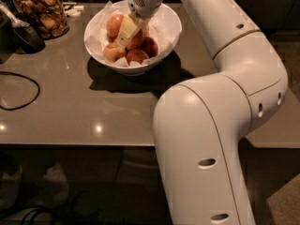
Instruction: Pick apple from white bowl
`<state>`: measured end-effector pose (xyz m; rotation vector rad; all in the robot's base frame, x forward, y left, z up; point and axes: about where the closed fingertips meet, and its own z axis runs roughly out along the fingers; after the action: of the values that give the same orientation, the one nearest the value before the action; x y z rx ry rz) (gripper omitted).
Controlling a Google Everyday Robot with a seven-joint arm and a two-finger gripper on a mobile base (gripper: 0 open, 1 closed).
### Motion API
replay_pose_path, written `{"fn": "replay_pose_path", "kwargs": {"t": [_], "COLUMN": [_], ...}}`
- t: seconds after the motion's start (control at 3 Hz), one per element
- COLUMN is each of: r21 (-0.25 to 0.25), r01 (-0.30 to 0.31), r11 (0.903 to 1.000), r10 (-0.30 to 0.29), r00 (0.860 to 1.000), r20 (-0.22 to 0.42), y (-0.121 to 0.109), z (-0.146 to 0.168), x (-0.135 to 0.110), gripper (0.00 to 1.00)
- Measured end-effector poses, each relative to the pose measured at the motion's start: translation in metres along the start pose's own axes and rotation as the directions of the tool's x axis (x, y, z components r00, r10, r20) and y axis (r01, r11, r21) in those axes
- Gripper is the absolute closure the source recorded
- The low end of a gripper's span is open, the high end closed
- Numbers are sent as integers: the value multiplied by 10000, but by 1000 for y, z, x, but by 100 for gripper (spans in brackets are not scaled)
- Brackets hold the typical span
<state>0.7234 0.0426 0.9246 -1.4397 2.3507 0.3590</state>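
The white bowl [166,18] with white paper lining stands at the back of the grey table and holds several apples. My gripper [127,30] reaches down from above into the middle of the pile. It sits on a red apple with an orange blush [137,40], which it partly hides. Smaller apples lie around it: one at the back left [114,24], one at the front left [112,52], one at the front [137,56] and a darker red one on the right [151,46].
A glass jar of brown snacks [43,13] stands at the back left beside a dark object [23,34]. A black cable [18,90] loops on the table's left. My large white arm [211,125] fills the right foreground, over the table's front edge.
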Motion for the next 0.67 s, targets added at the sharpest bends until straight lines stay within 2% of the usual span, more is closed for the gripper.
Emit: {"fn": "replay_pose_path", "kwargs": {"t": [0.33,0.67], "r21": [0,0], "r01": [-3,-3], "r11": [10000,10000], "r10": [3,3], "r00": [10000,10000], "r20": [-1,-1], "y": [0,0], "z": [0,0], "x": [0,0], "gripper": [48,71]}}
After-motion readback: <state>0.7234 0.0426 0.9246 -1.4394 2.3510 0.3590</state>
